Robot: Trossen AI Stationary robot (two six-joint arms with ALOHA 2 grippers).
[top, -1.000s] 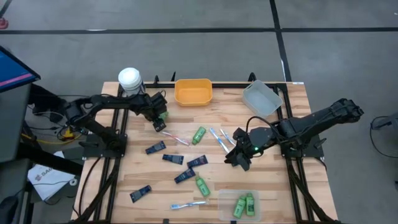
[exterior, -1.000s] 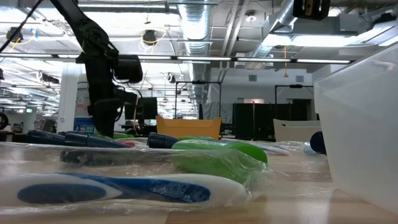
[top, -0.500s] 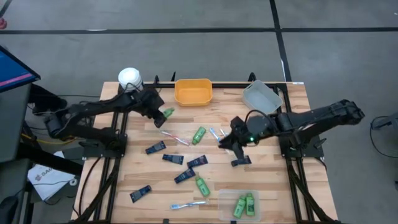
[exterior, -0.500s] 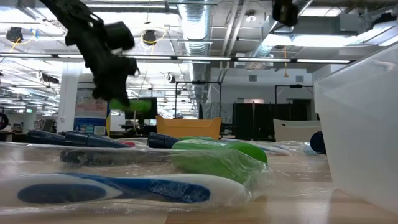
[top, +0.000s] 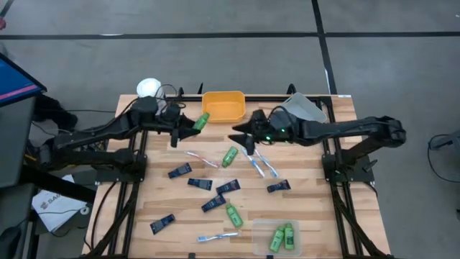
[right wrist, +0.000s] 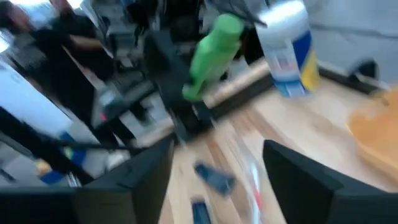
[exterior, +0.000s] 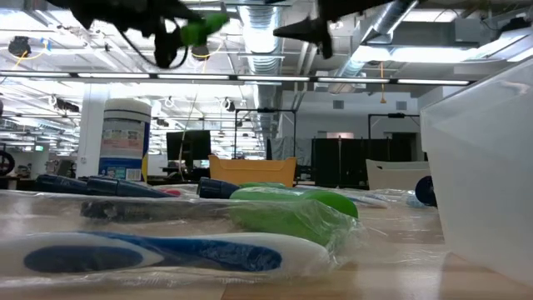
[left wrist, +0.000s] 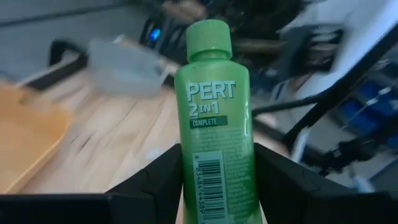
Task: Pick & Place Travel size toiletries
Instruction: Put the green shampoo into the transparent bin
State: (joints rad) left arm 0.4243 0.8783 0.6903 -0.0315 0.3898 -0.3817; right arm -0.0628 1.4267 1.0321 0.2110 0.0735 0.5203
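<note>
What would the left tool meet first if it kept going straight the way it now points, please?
Probably the right tool, which faces it. The left tool holds a green bottle and points along the table toward it. Their heights are unclear, so it might pass by.

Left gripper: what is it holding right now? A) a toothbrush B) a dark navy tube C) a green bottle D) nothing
C: the left wrist view shows the green bottle clamped between the left gripper's fingers, and the high view shows it carried above the table near the orange bin.
</note>
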